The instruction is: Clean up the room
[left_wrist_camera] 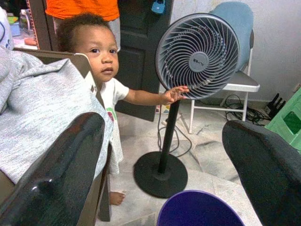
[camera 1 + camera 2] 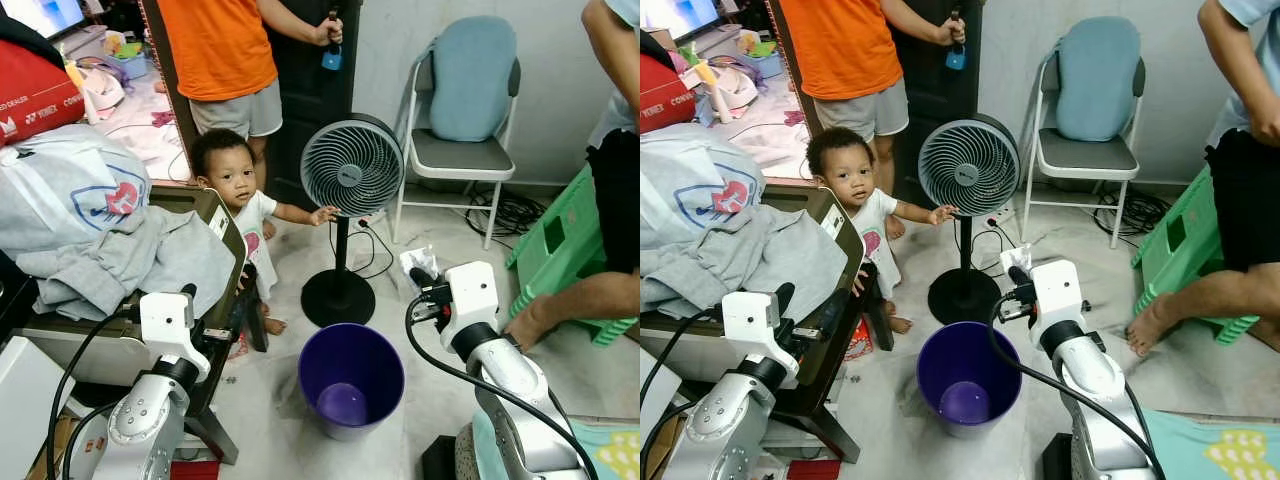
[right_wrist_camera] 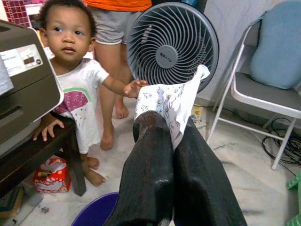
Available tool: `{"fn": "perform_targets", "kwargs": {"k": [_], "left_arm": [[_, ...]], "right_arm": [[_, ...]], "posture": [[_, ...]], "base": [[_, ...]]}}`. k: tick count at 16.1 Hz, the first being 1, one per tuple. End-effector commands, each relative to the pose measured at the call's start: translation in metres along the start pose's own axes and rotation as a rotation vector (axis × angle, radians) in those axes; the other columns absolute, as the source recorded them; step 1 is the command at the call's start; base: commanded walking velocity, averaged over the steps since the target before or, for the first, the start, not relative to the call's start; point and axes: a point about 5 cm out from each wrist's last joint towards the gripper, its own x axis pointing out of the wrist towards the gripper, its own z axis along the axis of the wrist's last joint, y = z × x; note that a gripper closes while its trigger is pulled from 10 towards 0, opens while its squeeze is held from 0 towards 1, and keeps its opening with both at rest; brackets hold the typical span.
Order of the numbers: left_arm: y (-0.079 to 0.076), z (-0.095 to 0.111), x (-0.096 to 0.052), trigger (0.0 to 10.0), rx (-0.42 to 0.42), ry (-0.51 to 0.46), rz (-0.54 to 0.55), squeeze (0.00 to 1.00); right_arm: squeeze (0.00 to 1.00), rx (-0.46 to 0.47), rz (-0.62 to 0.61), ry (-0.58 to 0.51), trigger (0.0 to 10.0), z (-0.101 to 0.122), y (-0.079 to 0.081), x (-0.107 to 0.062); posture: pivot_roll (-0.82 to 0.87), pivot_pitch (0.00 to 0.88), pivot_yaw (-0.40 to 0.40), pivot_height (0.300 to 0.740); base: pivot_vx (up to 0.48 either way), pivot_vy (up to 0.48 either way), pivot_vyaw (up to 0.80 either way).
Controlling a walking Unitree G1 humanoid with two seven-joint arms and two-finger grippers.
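Observation:
My right gripper point(image 2: 419, 274) is shut on a crumpled white printed wrapper point(image 3: 171, 100), held in the air just beyond the right rim of a purple bin point(image 2: 351, 378) on the floor. The wrapper sticks out past its black fingers point(image 3: 150, 160). The bin looks empty inside. My left gripper point(image 1: 162, 126) is open with nothing between its fingers point(image 1: 56, 165). It hovers left of the bin, beside a dark stand point(image 2: 215, 290) piled with grey clothes point(image 2: 110, 250).
A small child point(image 2: 235, 185) stands by the stand, one hand on a pedestal fan point(image 2: 351, 168) just beyond the bin. A person in an orange shirt point(image 2: 220, 50) stands behind. A folding chair point(image 2: 460, 150), a green stool point(image 2: 560, 240) and a seated person's foot point(image 2: 528, 318) are on the right.

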Motion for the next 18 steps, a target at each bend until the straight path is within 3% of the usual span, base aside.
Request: {"fn": "perform_targets", "kwargs": {"k": [1, 6, 18], "left_arm": [[-0.0025, 0.0065, -0.0006, 10.0, 0.006, -0.028, -0.02, 0.0], [-0.0089, 0.0073, -0.0002, 10.0, -0.007, -0.035, -0.064, 0.0], [-0.0097, 0.005, -0.0035, 10.0, -0.007, -0.02, -0.099, 0.0]], "right_arm": [[0.0, -0.004, -0.021, 0.004, 10.0, -0.0019, -0.0044, -0.002], [0.0, -0.01, -0.024, 0.014, 10.0, -0.0047, -0.0046, -0.0058], [0.0, -0.02, -0.038, 0.027, 10.0, -0.0077, -0.0067, -0.0095]], "posture": [[-0.17, 0.0, 0.026, 0.74], [-0.18, 0.0, 0.035, 0.74], [-0.19, 0.0, 0.041, 0.74]], "base": [[0.0, 0.0, 0.0], [0.0, 0.0, 0.0], [0.293, 0.0, 0.0]]}}
